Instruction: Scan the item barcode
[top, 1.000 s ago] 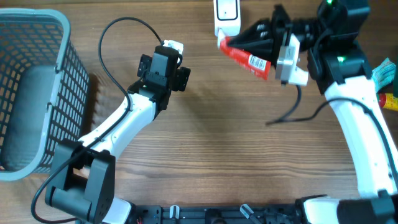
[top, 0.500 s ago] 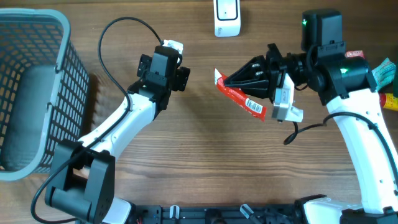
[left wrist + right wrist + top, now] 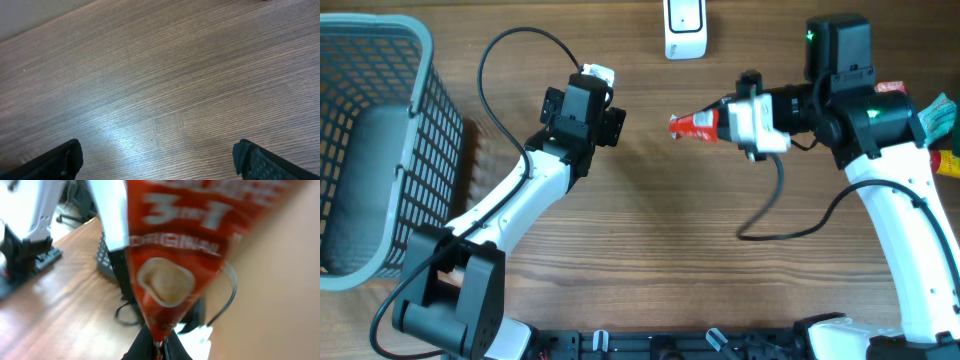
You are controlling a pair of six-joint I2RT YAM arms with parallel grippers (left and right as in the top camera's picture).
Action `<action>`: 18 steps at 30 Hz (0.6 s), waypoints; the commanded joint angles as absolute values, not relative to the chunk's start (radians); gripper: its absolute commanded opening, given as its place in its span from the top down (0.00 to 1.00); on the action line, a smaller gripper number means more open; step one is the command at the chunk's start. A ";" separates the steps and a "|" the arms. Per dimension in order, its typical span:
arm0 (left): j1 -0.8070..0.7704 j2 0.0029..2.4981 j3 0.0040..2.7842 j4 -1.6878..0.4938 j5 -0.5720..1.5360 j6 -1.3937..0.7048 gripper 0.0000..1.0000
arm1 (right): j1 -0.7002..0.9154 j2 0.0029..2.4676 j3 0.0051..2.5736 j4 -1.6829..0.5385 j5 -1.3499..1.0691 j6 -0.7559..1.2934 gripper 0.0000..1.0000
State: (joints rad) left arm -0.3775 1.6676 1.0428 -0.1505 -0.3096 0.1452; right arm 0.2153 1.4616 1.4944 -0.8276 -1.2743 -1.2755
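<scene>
A red coffee sachet [image 3: 692,124] marked "3 in 1 Original" hangs above the table's middle, pointing left, and my right gripper [image 3: 718,122] is shut on its end. In the right wrist view the sachet [image 3: 172,255] fills the centre, blurred, pinched between the dark fingertips of the right gripper [image 3: 159,349]. The barcode does not show in any view. A white scanner [image 3: 684,28] stands at the table's far edge, just beyond the sachet. My left gripper [image 3: 584,108] hovers open left of the sachet. Only bare wood shows between its fingers [image 3: 60,160] in the left wrist view.
A grey mesh basket [image 3: 415,60] takes up the left side of the table. Small packaged items [image 3: 940,118] lie at the right edge behind the right arm. A black cable [image 3: 780,215] loops down from the right wrist.
The right arm carried the sachet down and away from the scanner. Its wrist then turned, so the sachet now points left instead of lying slanted. The left arm stayed still.
</scene>
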 commanded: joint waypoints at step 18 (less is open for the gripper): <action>-0.373 1.638 1.049 -0.149 -0.315 0.157 0.00 | 0.219 1.845 1.494 -0.620 -0.709 0.569 0.85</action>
State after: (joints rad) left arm -0.3775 1.6676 1.0428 -0.1505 -0.3096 0.1452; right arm 0.2153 1.7775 1.4944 -0.6460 -0.8204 0.1719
